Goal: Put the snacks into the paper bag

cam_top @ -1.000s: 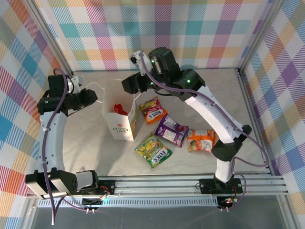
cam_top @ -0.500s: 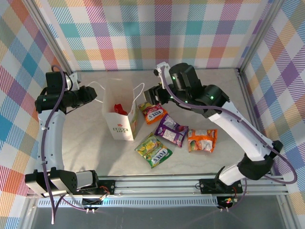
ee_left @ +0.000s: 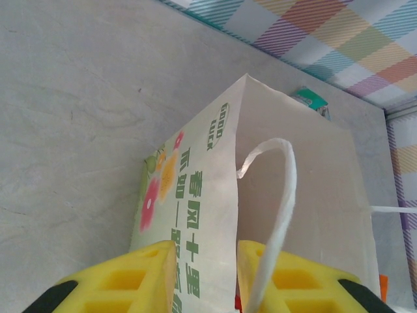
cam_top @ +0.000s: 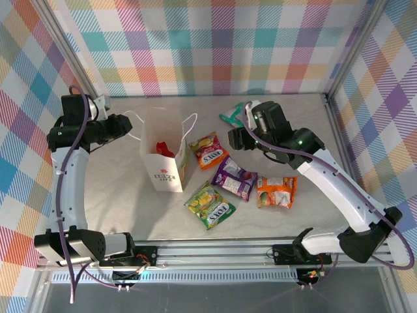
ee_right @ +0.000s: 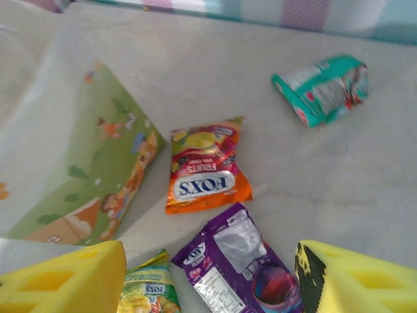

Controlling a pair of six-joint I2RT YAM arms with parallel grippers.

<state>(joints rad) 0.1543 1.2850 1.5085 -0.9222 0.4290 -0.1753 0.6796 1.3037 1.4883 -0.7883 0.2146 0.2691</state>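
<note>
The white paper bag [cam_top: 167, 171] stands upright at centre left, and a red packet [cam_top: 163, 150] shows in its mouth. My left gripper [cam_top: 129, 126] is at the bag's left rim. In the left wrist view its yellow fingers [ee_left: 133, 280] are part open in front of the paper bag's [ee_left: 306, 195] wall, beside the cord handle [ee_left: 284, 195]. My right gripper [cam_top: 236, 138] hangs open above the loose snacks with nothing in it. Under it lie an orange packet [ee_right: 205, 168], a purple packet [ee_right: 238, 264] and a green-yellow packet [ee_right: 146, 290]. The teal packet [ee_right: 322, 88] lies farther back.
A second orange packet [cam_top: 276, 192] lies right of the purple one [cam_top: 233, 177]. The green-yellow packet [cam_top: 209, 205] is nearest the front rail [cam_top: 221, 251]. Checked walls close the table on three sides. The teal packet [cam_top: 231, 117] lies near the back wall.
My right arm has swung right, from over the bag's mouth to above the loose packets, with its jaws wider. The left gripper has shifted slightly back along the bag's rim.
</note>
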